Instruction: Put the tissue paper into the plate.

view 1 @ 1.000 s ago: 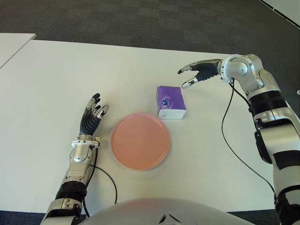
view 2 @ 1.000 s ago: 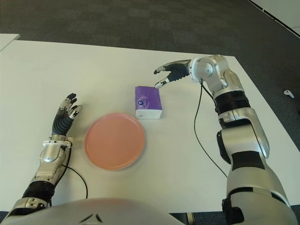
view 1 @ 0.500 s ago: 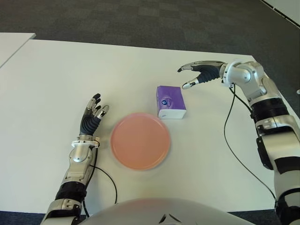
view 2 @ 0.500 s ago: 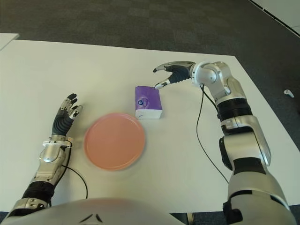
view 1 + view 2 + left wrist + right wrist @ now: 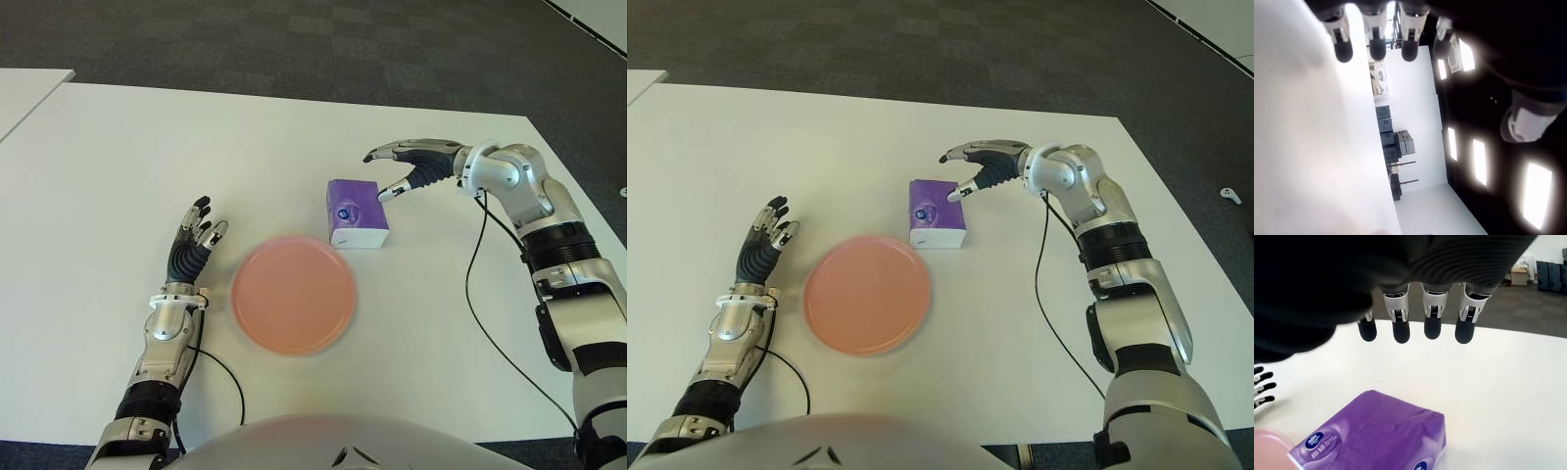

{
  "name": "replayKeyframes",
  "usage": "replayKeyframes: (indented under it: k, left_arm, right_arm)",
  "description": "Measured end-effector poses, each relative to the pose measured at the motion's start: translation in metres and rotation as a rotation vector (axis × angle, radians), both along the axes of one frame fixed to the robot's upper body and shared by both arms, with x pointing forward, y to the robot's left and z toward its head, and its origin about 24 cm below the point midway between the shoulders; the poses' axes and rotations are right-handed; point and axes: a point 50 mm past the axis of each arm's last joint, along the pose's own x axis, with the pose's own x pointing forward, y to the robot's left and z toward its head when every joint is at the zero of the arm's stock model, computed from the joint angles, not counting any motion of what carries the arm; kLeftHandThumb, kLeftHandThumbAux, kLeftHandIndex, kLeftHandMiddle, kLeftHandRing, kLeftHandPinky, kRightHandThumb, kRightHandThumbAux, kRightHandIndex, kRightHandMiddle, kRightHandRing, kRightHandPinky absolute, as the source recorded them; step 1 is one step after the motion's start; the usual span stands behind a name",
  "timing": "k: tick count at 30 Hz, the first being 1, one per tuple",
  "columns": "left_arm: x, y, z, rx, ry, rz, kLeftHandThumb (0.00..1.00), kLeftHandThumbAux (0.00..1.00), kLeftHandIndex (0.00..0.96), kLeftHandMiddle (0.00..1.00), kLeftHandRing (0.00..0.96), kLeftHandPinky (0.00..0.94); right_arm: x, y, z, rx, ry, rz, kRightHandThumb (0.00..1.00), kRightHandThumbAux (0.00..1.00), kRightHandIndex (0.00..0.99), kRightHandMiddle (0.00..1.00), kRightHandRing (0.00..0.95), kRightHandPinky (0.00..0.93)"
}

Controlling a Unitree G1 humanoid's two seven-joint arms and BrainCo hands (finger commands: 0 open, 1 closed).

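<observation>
A purple tissue pack with a white front side lies on the white table, just beyond the right rim of the round pink plate. My right hand hovers over the pack's far right corner, fingers spread and holding nothing; in the right wrist view the pack lies below the fingertips with a gap between. My left hand shows left of the plate, fingers extended, nothing in it.
A black cable runs from the right wrist over the table's right part. Dark carpet floor lies beyond the far edge. Another white table's corner shows at the far left.
My right hand has moved left and toward me, closer over the tissue pack's far right corner. The pack, the plate and the left hand have not moved.
</observation>
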Motion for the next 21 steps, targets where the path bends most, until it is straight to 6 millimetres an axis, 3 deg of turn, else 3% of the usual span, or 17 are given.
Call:
replayKeyframes:
  k: [8,21]
  left_arm:
    - [0.000,0.000,-0.001,0.001,0.000,0.000,0.000,0.472,0.000,0.000,0.000,0.000]
    - [0.000,0.000,-0.001,0.000,0.000,0.000,0.000,0.462,0.000,0.000,0.000,0.000]
  right_arm:
    - [0.000,0.007,-0.020,0.032,-0.013,0.033,0.253,0.295,0.000,0.000,0.000,0.000]
    - [-0.005,0.017,-0.024,0.088,-0.073,0.136,0.234,0.332,0.000,0.000,0.000,0.000]
